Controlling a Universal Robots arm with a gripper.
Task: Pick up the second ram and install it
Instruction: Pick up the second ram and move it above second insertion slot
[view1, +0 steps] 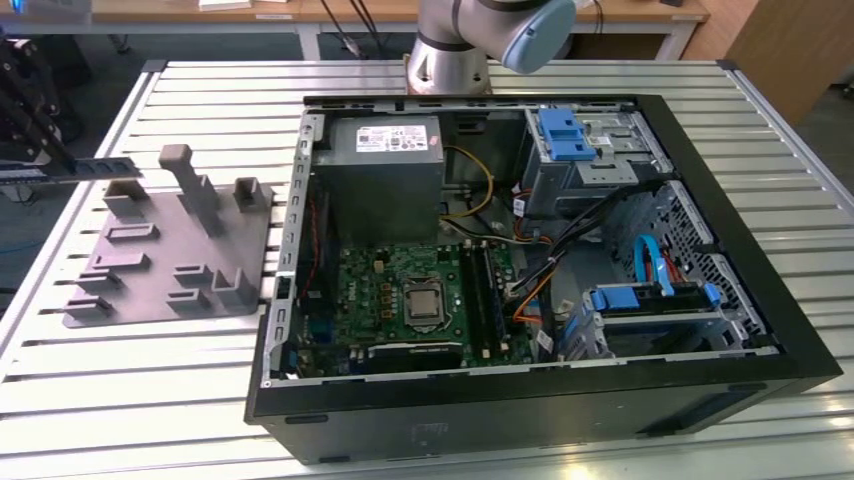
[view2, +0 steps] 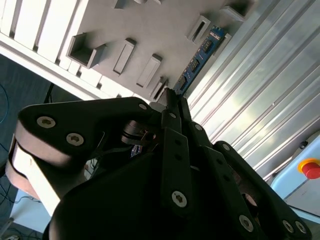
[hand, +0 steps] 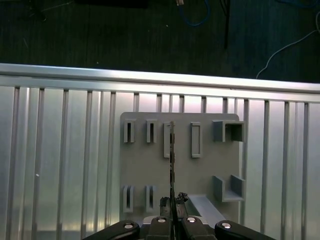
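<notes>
1. Gripper (view2: 172, 100): dark two-finger claw, jaws drawn together to a stick's thickness and clamped around the middle of the second ram.
2. Second ram (view2: 201, 54): long, thin memory stick with a row of dark chips, reaching out past the fingertips. In the exterior view it lies level over the tray's corner at the exterior view's left. In the first wrist view it is seen edge-on, a thin dark line in line with a slotted block. It is clear of the tray.
3. Grey tray (view1: 187, 270): flat plate with upright pegs and slotted blocks, just beside the case, on the exterior view's left.
4. Table (view1: 134, 400): slatted aluminium top bearing tray and case.
5. Computer case (view1: 534, 420): black tower lying on its side, open. Inside are a green motherboard (view1: 380, 290) with a square silver socket (view1: 424, 305), a grey power supply (view1: 380, 150) and a blue drive bracket (view1: 567, 130).
6. Arm base (view1: 447, 50): stands behind the case.
</notes>
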